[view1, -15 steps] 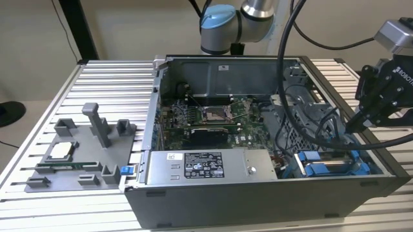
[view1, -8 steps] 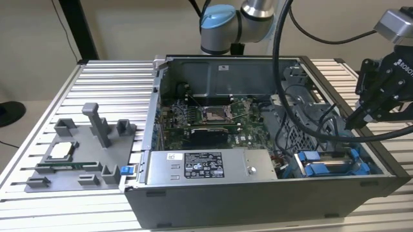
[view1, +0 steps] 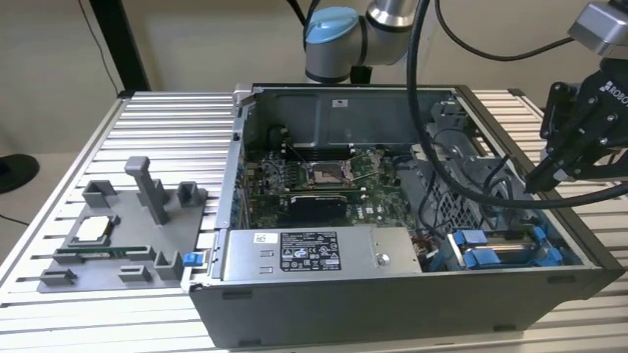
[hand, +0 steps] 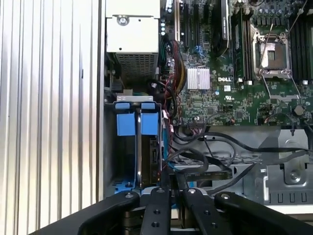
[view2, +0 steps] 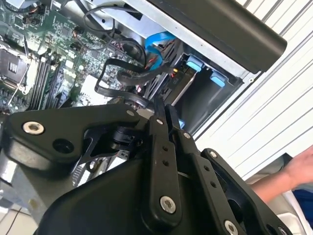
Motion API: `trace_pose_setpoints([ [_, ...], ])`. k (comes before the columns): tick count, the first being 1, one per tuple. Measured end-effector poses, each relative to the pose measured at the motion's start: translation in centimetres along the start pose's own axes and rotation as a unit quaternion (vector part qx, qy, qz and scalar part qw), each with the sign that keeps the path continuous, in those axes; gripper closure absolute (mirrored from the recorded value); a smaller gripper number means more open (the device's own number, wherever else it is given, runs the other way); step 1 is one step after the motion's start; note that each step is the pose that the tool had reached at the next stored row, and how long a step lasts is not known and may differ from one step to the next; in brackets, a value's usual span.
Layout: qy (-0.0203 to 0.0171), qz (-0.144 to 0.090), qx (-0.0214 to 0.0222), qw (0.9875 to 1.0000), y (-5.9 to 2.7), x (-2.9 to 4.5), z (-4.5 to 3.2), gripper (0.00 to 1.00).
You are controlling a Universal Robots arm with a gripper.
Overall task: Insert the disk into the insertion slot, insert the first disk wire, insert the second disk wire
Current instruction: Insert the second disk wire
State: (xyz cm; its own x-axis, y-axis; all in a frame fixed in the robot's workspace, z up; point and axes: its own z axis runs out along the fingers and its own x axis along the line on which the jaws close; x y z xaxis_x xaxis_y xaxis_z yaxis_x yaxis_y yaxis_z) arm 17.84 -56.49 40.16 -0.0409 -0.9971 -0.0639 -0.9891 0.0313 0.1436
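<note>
Ribbed aluminium table [view1: 167, 118] carries one open computer case [view1: 393, 309]. At its near corner, on the exterior view's right, the one disk [hand: 146, 128] already sits on edge in the one insertion slot [hand: 110, 161], so that step looks done. The single gripper [view1: 539, 182] hangs just above, fingers pressed together, beside at least two black wires [hand: 205, 155] (plugged or pinched, I cannot tell).

light: even, bright | glare: ribbed table [view2: 266, 110] (washed white) | shadows: deep inside case [view1: 393, 312]
</note>
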Motion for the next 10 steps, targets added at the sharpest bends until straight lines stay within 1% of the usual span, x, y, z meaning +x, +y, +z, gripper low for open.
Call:
trace_pose_setpoints([
  [5,0.0002,-0.002,0.0038,1.0000,0.46,0.31,-0.10,1.00],
  [10,-0.0002,-0.004,0.0096,0.9999,0.88,0.88,-0.07,1.00],
])
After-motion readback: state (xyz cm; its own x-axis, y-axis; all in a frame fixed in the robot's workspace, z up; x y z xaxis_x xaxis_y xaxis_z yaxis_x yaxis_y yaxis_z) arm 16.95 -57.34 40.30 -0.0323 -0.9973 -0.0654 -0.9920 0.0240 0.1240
